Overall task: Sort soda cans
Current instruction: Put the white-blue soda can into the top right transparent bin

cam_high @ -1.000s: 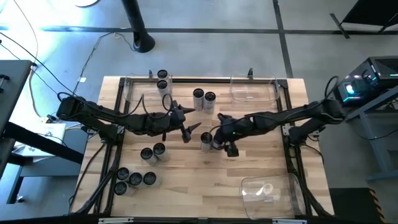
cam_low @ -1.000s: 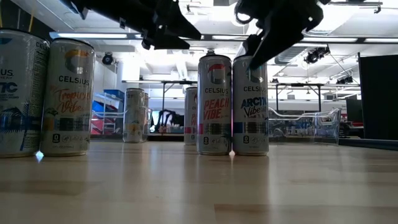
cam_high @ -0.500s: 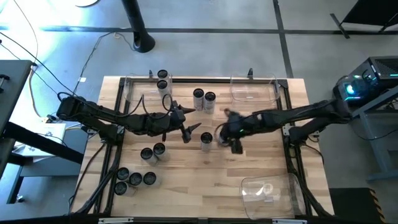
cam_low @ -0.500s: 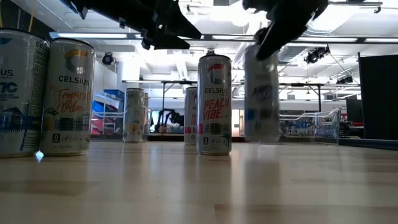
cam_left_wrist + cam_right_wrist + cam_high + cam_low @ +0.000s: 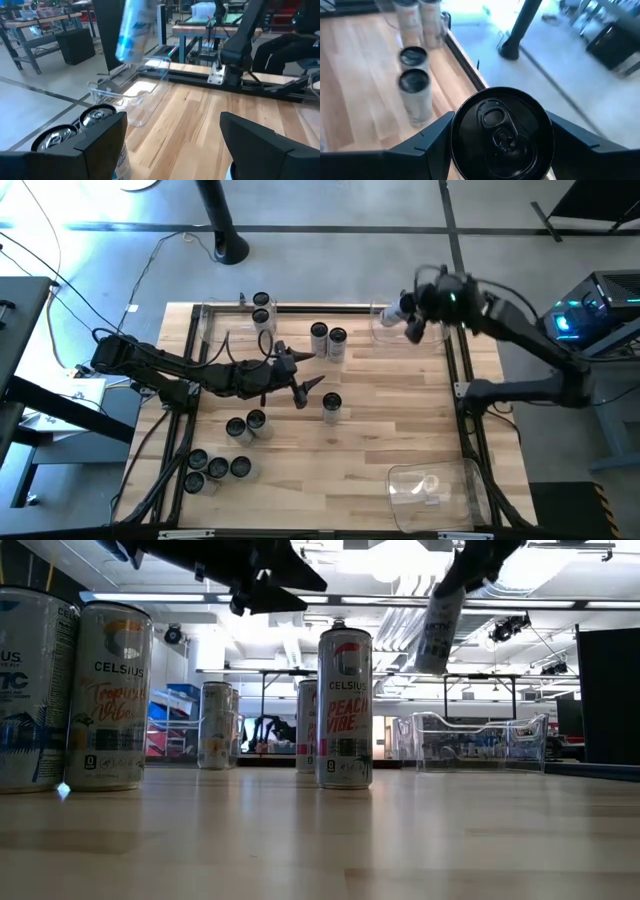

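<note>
1. Your right gripper (image 5: 412, 320) is raised over the far right of the table, above the clear bin (image 5: 437, 337) at the far edge. Its fingers are clamped on one soda can (image 5: 502, 131); the right wrist view shows the dark top with its pull tab framed between both fingers.
2. In the low view that held can (image 5: 440, 628) hangs tilted, well clear of the tabletop, with the bin (image 5: 480, 742) behind and below it. The left wrist view catches the same can (image 5: 134, 30) in the air above the bin (image 5: 135, 95).
3. Your left gripper (image 5: 306, 391) sits over mid-table, fingers spread wide, nothing between them. In its own wrist view both fingers (image 5: 100, 145) stand well apart.
4. One can (image 5: 332, 406) stands upright just beside the left gripper's tips; the low view reads "Peach Vibe" (image 5: 345, 708) on it.
5. A pair of cans (image 5: 327, 340) stands toward the far edge, mid-table. Two more (image 5: 261, 308) sit in the far-left bin (image 5: 215, 330).
6. Two cans (image 5: 246, 424) stand left of centre; a cluster of four (image 5: 212, 470) sits near the front-left corner.
7. Another clear bin (image 5: 435, 485) rests at the front right of the wooden table (image 5: 400, 420).
</note>
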Available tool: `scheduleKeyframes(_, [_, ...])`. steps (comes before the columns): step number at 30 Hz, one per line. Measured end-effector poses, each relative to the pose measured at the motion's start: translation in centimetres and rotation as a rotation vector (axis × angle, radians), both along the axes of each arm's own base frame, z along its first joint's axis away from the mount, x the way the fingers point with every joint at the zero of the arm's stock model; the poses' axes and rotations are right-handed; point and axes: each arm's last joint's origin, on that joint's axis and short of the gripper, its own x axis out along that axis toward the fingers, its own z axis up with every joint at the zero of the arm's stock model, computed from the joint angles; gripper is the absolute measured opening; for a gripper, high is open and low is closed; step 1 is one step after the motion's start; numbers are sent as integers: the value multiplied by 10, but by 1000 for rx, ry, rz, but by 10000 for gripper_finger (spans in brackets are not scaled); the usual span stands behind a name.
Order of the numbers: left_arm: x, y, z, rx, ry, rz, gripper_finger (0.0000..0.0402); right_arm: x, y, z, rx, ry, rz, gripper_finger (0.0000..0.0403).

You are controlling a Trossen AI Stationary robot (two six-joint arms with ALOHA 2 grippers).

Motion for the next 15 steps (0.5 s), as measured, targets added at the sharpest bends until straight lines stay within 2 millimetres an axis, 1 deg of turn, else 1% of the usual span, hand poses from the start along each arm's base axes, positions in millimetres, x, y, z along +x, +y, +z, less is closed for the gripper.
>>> scheduleKeyframes(2, [0,0,0,0,0,0,314,1,-26,-11,60,25,-19,239])
scheduleKeyframes(4, [0,0,0,-1,1,0,314,3,-51,-27,133,60,-26,239])
scheduleKeyframes(6, [0,0,0,-5,0,1,314,9,-73,-43,189,88,-28,239])
scheduleKeyframes(8, [0,0,0,-5,0,1,314,16,-92,-59,205,117,-40,239])
scheduleKeyframes(12, [0,0,0,-5,0,1,314,30,-118,-83,224,132,-28,239])
scheduleKeyframes(15, [0,0,0,-10,-2,2,314,36,-130,-98,260,129,-9,239])
